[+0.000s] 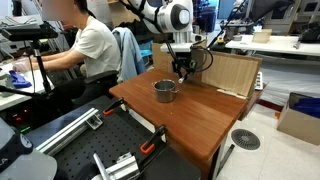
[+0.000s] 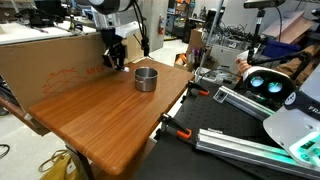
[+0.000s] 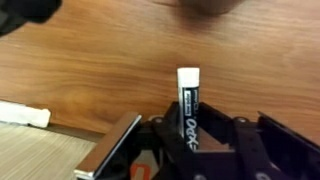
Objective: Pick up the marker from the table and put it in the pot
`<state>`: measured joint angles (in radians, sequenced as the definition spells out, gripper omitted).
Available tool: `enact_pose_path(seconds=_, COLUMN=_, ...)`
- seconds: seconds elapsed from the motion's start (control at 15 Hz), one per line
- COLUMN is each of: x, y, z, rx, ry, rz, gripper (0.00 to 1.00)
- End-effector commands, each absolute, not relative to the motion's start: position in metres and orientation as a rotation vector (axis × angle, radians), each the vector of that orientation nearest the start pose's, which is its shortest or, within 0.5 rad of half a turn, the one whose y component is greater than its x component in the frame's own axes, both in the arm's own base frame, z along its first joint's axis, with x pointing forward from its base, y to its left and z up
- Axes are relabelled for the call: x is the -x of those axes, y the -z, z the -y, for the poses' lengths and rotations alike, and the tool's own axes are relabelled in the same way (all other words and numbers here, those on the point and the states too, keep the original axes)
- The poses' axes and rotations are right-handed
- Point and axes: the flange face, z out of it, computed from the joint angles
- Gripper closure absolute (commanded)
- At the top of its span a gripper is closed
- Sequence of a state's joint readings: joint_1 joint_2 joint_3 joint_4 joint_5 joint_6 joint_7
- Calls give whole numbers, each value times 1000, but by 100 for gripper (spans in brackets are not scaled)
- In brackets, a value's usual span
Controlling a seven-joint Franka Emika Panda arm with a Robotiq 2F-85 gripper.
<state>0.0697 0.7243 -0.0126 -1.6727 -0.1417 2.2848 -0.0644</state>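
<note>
The marker (image 3: pixel 189 105) is a black pen with a white cap, and it sticks out from between my gripper's jaws in the wrist view. My gripper (image 3: pixel 190 135) is shut on it. In both exterior views the gripper (image 1: pixel 182 68) (image 2: pixel 117 60) hangs above the far side of the reddish-brown table (image 1: pixel 200 115) (image 2: pixel 110 125), beside the silver pot (image 1: pixel 165 91) (image 2: pixel 146 78). The pot stands upright on the table, apart from the gripper. The marker's white cap shows as a small stub below the gripper's fingers in the exterior views.
A cardboard board (image 1: pixel 232 73) (image 2: pixel 50 65) stands along the table's far edge. A person (image 1: pixel 90 50) sits close to the table. A black workbench with rails and clamps (image 1: pixel 100 145) (image 2: pixel 240 130) adjoins the table. A white strip (image 3: pixel 22 115) lies on the table.
</note>
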Motion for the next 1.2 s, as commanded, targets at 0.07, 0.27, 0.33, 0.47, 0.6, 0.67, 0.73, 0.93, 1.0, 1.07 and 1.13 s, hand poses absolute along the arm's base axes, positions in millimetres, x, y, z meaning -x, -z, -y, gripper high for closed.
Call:
enact_pose_path(seconds=0.07, x=-640, y=-210, z=-42, rx=3291, ry=-47, rz=359, gripper=94)
enact_pose_path(seconds=0.27, x=-620, y=-231, z=-58, rx=3319, ry=40, rz=383, gripper=94)
enact_pose_path(seconds=0.33, x=-612, y=-237, z=-65, rx=3331, ry=73, rz=391, gripper=94)
enact_pose_path(seconds=0.47, x=-594, y=-245, z=-81, rx=3356, ry=133, rz=404, gripper=94)
enact_pose_path(seconds=0.6, x=-578, y=-249, z=-96, rx=3395, ry=199, rz=377, gripper=94)
enact_pose_path(seconds=0.67, x=-570, y=-250, z=-100, rx=3420, ry=226, rz=347, gripper=94)
enact_pose_path(seconds=0.73, x=-562, y=-250, z=-105, rx=3444, ry=245, rz=319, gripper=94)
enact_pose_path(seconds=0.93, x=-540, y=-246, z=-114, rx=3501, ry=319, rz=248, gripper=94)
enact_pose_path(seconds=1.0, x=-534, y=-244, z=-115, rx=3518, ry=344, rz=227, gripper=94)
enact_pose_path(seconds=1.07, x=-528, y=-242, z=-116, rx=3526, ry=366, rz=217, gripper=94)
enact_pose_path(seconds=1.13, x=-522, y=-241, z=-118, rx=3537, ry=394, rz=200, gripper=94)
